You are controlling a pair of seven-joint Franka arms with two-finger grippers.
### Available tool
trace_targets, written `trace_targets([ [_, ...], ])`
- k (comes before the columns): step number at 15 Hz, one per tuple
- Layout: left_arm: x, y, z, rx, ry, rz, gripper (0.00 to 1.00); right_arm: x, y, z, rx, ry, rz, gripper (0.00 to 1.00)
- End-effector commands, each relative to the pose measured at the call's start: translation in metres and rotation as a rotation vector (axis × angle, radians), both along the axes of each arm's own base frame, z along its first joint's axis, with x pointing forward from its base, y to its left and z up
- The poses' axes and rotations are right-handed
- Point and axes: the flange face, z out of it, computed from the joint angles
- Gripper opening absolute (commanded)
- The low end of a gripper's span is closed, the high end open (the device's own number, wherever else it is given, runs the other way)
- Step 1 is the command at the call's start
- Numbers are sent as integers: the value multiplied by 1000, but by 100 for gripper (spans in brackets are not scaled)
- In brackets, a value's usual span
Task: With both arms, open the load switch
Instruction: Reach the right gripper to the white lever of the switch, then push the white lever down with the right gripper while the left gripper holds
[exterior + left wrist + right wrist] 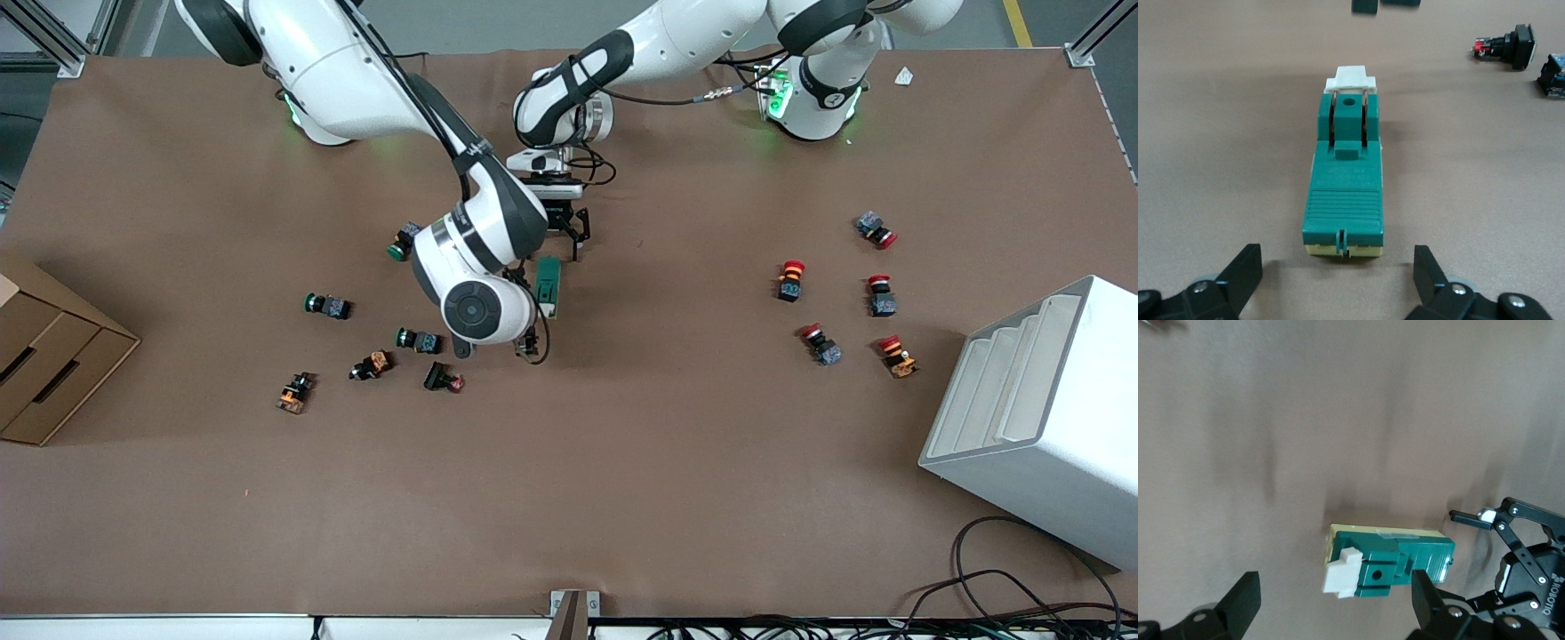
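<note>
The load switch [548,286] lies flat on the brown table between the two arms, dark green, with its white end [551,310] nearer the front camera. My left gripper [565,240] hovers open at the switch's farther end. In the left wrist view the switch [1345,187] sits just ahead of the spread fingers [1245,273], not between them. My right gripper [496,348] hangs open over the white end. In the right wrist view the white handle [1343,577] shows between its wide fingers [1426,595], untouched. The left gripper [1511,540] shows past the green end.
Green-capped push buttons [327,306] and other small buttons [443,379] lie toward the right arm's end. Red-capped buttons [789,280] lie toward the left arm's end. A cardboard box [44,356] and a white rack [1040,409] stand at the table's ends.
</note>
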Motion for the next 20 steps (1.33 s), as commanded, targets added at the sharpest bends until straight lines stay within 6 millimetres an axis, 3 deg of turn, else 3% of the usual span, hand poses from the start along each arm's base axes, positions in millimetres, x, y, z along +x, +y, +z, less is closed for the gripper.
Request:
trace_targets([
  [1,-18,2,-22,9,34,-19,100,-6,10,-9,5,15,13,100],
  [8,-17,3,-22,10,34,-18,100,-29,31,-20,-13,32,62,100],
  [14,-16,4,-22,11,38,-10,100,-29,25,-36,-44,38,73,100],
  [20,-16,3,-22,10,38,-8,100,-38,24,-33,-79,83,105,100],
])
